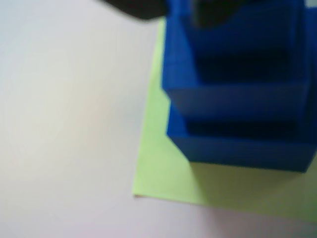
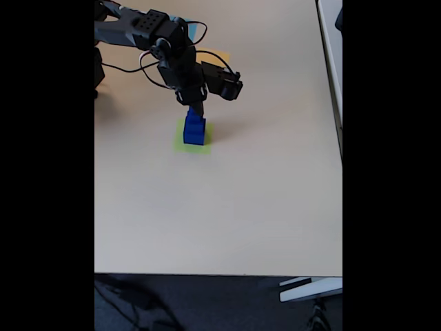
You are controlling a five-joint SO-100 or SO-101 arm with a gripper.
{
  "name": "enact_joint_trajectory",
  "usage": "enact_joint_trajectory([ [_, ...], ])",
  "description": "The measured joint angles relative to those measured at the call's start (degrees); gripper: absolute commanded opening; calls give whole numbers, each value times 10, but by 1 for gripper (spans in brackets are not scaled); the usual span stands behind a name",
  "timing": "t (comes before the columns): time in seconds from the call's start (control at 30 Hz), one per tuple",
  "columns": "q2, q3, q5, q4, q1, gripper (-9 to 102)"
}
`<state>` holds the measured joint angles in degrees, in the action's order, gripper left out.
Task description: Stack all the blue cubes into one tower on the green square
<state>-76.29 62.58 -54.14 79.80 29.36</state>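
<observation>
Three dark blue cubes stand in a stepped tower [image 2: 194, 129] on the green square [image 2: 180, 143]. The blurred wrist view shows the large cube [image 1: 242, 151] at the bottom, the medium cube [image 1: 237, 101] on it and the small cube [image 1: 242, 39] on top, with the green square [image 1: 163, 173] under them. My gripper [image 2: 196, 110] points steeply down at the tower's top. In the wrist view, its black fingertips [image 1: 141, 10] sit at the upper edge beside the small cube, around the gripper [image 1: 173, 12] centre. Blur hides whether they press on the cube.
The arm [image 2: 148, 31] reaches in from the upper left of the fixed view, trailing cables. Behind it lie a light-blue square [image 2: 198, 29] and an orange square [image 2: 215, 55], both partly covered. The beige table [image 2: 220, 207] ends at a front edge low in that view.
</observation>
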Motion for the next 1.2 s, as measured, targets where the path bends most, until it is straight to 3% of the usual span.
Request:
enact_joint_trajectory([
  [0.47, 1, -36, 2, 0, 4, 0],
  [0.77, 25, -225, 9, 3, -31, 0],
  [1.2, -42, -238, -89, 172, -70, 0],
])
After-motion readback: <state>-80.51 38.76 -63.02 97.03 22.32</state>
